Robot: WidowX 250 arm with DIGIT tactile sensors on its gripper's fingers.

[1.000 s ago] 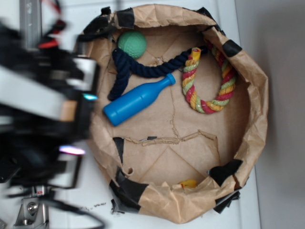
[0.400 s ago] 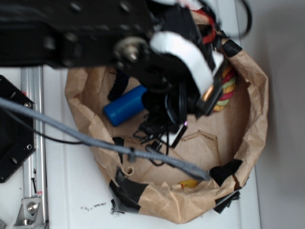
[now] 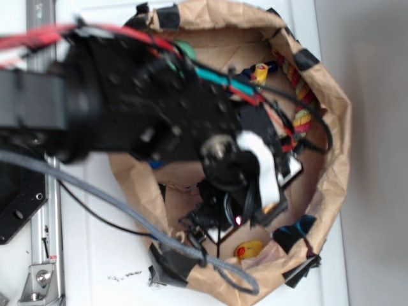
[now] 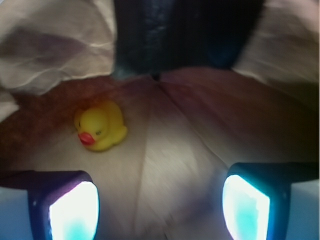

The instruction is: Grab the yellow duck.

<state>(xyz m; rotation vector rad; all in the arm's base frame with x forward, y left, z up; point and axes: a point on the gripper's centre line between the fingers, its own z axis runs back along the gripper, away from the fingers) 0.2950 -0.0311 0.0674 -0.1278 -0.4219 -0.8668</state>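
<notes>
The yellow duck (image 4: 100, 126) with its orange-red beak lies on the paper floor, left of centre in the wrist view, ahead of the left fingertip. From outside, the yellow duck (image 3: 250, 249) shows at the near rim of the brown paper bag (image 3: 331, 166). My gripper (image 4: 159, 207) stands open, its two glowing fingertips (image 4: 74, 212) wide apart with only bare paper between them. In the exterior view the gripper (image 3: 239, 213) reaches down into the bag just above the duck, and the black arm hides most of the bag's contents.
A multicoloured rope ring (image 3: 299, 95) lies at the bag's right side, partly behind cables. Black tape patches (image 3: 294, 231) sit on the bag's rim. The crumpled bag wall (image 4: 55, 45) rises close behind the duck. A metal rail (image 3: 44, 242) runs along the left.
The arm has swung from the left edge over the bag and moved down toward the near rim. It now covers the blue bottle, green ball and dark rope seen earlier.
</notes>
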